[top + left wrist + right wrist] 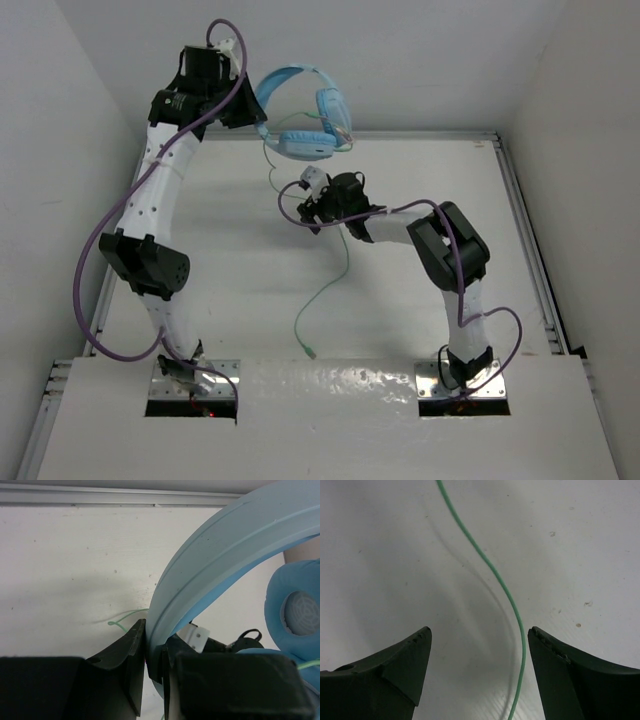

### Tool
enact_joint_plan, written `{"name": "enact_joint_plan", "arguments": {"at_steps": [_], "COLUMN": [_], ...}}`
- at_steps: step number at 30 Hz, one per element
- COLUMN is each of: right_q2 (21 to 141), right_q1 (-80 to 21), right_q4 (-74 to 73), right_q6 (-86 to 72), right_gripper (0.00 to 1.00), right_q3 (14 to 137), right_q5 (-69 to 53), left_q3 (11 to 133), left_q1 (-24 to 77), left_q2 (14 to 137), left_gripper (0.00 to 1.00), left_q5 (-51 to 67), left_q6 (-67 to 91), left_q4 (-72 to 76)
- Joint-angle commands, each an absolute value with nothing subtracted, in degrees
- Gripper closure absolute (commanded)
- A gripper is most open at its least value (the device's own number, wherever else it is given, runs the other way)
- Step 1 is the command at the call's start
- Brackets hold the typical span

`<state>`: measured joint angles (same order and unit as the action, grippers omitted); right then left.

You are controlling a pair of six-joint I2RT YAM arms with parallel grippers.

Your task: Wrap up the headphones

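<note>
The light blue headphones (300,110) hang above the back of the table, ear cups to the right. My left gripper (252,108) is shut on the curved headband (210,560), which is pinched between its fingers (152,655). One padded ear cup (295,615) shows at the right of the left wrist view. The thin pale green cable (343,262) runs down from the headphones and across the table to its plug end near the front. My right gripper (295,205) is open low over the table, with the cable (505,587) between its fingers (480,635), close to the right finger, untouched.
The white table (430,200) has a raised rail along the back and sides. Thick purple arm cables (100,250) loop beside the left arm and near the right arm's base (505,330). White walls close in the work area.
</note>
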<state>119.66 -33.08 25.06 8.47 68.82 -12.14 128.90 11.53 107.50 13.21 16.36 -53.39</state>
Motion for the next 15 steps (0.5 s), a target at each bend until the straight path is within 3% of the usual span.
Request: {"name": "enact_joint_plan", "arguments": {"at_steps": [1,7,11,12,13,14,15], "right_q2": [123.0,133.4,133.8,133.5,133.2,132.4,132.1], "right_q1": [-33.2,-33.2,-33.0,-32.9,-32.8,-32.6,-32.4], "right_q4": [21.7,7.1,6.9,7.4,7.8,9.1,9.7], "right_q6": [2.7,-2.6,-2.6,-2.6,-2.4,-2.5,-2.6], "right_gripper": [0.24,0.29,0.42,0.48,0.59,0.76,0.84], "right_q3": [75.6,92.5,94.0,92.8,92.1,90.6,90.1], "right_q5": [-9.8,3.0,5.3,5.1,4.4,4.2,4.0], "left_q3": [131.5,131.6,131.4,131.5,131.8,131.9,132.2], "left_q1": [12.0,12.0,12.0,12.0,11.9,11.9,11.9], "left_q2": [103.8,103.5,103.5,103.6,103.6,103.7,103.7], "left_gripper": [1.0,1.0,1.0,1.0,1.0,1.0,1.0], "left_q5": [16.1,18.2,18.5,18.5,18.6,18.7,18.9], "left_q6": [17.4,17.1,17.3,17.4,17.4,17.4,17.4], "left_q4": [-49.3,-48.8,-48.7,-48.7,-48.7,-48.7,-48.7]}}
